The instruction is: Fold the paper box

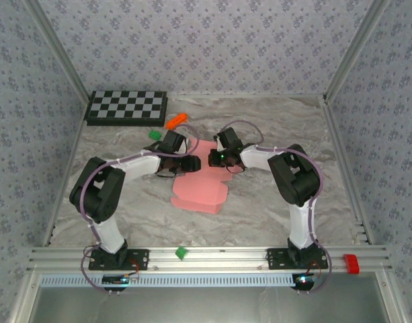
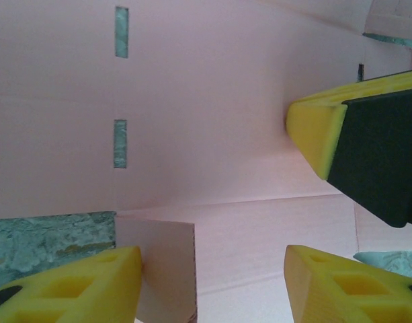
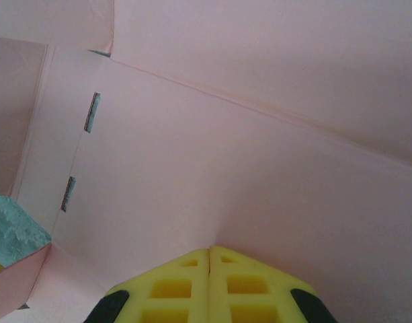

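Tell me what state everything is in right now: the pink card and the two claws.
paper box, not yet folded up, mostly flat, one small flap raised.
left gripper, open, the raised flap between its fingers.
right gripper, shut, tips seemingly against the paper box.

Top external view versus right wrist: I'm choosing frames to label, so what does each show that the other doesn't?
Top external gives the checkerboard, the orange block and the whole outline of the paper box. Right wrist gives the right gripper shut, close up, plus two slots and a crease. Both share the pink card.
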Robot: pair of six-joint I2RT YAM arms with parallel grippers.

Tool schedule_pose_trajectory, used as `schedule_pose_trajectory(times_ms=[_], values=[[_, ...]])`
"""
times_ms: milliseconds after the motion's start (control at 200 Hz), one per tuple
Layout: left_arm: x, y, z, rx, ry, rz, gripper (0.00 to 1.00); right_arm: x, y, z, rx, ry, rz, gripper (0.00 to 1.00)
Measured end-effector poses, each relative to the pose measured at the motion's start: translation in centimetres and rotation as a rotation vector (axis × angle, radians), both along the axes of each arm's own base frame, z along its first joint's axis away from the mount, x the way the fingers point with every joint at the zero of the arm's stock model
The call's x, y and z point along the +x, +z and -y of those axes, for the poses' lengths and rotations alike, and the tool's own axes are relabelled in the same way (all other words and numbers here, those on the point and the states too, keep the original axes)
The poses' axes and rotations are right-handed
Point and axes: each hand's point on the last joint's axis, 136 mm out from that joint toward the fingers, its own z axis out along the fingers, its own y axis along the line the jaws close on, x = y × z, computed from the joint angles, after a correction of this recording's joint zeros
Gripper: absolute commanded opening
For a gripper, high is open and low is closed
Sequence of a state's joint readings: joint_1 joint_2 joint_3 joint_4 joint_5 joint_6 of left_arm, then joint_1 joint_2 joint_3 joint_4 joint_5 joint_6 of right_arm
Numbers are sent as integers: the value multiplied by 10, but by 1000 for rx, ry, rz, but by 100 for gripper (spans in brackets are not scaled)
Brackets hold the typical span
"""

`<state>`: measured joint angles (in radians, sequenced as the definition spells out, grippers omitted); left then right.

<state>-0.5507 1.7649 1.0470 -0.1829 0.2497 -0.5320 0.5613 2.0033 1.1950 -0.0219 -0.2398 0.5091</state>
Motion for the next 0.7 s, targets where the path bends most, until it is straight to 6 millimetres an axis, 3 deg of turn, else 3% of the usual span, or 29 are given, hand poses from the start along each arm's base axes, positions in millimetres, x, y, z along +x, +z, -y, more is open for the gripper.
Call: schedule_pose_trajectory(times_ms=[300,460,490,590,700], values=[[1,-1,-7,55,16,18,62,1,0,0,-1,-10,4,1],[5,26,-19,98,42,102,61,1,0,0,5,-28,13,1],[5,35,-19,96,36,126,58,1,0,0,4,-32,15,1],[1,56,-17,94,13,183,37,0,0,-1,1,-57,30,1],[-4,60,-14,98,-14,194,11,-1,1,-1,-7,-84,50,1]])
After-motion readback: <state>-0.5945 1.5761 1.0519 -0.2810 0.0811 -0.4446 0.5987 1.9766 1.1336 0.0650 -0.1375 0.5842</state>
